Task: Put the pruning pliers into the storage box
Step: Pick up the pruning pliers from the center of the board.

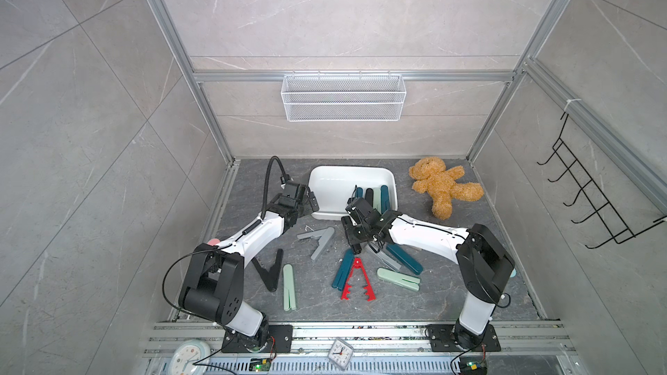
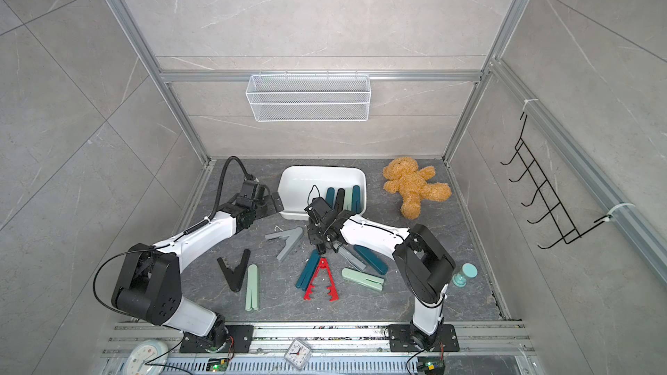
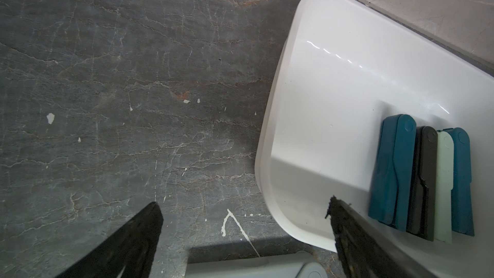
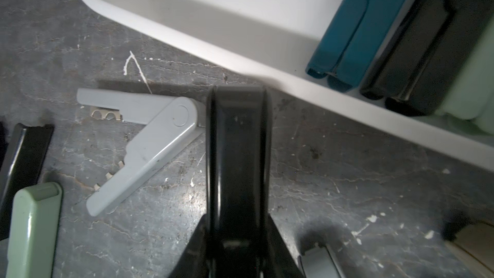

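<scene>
Pliers: one black pair (image 4: 238,143), folded straight, is clamped between the narrowed fingers of the right gripper (image 4: 238,236). It is held over the table (image 1: 317,304), its tip just short of the box's near rim.

The white box (image 1: 352,169) sits at the middle of the table's far edge. Four folded pliers (image 3: 423,183) lie side by side at its right end: teal, black, mint, teal.

The left gripper (image 3: 243,201) is spread wide and holds nothing. It hovers at the box's near left corner, one finger over the table and the other over the inside of the box.

More pliers lie loose on the table.
- A grey V pair (image 1: 321,238) is mid-table, just beside the right gripper.
- A black V pair (image 1: 270,272) and a straight mint pair (image 1: 289,286) are near the left arm.
- A teal pair (image 1: 343,270) touches a red toothed pair (image 1: 357,279) in the middle.
- A second mint pair (image 1: 399,278), a straight grey pair (image 1: 389,259) and a second teal pair (image 1: 406,259) are by the right arm.

A teddy bear (image 1: 440,185) lies at the far right corner.
</scene>
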`<state>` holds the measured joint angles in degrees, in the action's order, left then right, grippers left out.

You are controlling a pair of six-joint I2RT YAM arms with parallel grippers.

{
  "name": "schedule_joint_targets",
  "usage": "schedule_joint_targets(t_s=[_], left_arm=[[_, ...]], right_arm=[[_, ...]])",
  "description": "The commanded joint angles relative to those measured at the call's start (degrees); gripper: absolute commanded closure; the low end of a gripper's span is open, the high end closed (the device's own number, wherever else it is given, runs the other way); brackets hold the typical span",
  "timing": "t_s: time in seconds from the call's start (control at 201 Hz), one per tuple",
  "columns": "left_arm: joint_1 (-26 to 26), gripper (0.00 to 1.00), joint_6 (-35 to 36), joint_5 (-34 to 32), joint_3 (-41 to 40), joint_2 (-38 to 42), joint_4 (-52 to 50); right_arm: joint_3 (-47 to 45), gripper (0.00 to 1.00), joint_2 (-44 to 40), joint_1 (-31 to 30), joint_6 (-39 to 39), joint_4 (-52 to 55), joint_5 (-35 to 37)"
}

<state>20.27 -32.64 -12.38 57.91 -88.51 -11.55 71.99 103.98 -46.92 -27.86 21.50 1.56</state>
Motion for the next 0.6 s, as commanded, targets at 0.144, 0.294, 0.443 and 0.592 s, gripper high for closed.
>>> schedule_joint_targets(t_s=[0.144, 0.294, 0.443, 0.592], left_arm=[[-4.79, 0.01, 0.97, 12.60, 4.11, -6.61, 4.39], [-5.35, 0.02, 1.47, 17.92, 7.61, -11.32, 4.09], [-5.39, 0.02, 1.01, 19.98, 8.83, -13.56, 6.08], [-5.34, 0.08, 1.25, 25.10, 10.94, -16.01, 6.95]], right_arm=[[1.36, 0.75, -2.30, 1.68, 1.68, -3.87, -3.57], [2.92, 0.76, -1.89, 2.94, 1.49, -4.63, -4.40], [4.94, 0.76, -1.20, 4.17, 1.49, -4.12, -3.23], [7.23, 0.76, -0.15, 5.49, 1.65, -3.48, -2.75]])
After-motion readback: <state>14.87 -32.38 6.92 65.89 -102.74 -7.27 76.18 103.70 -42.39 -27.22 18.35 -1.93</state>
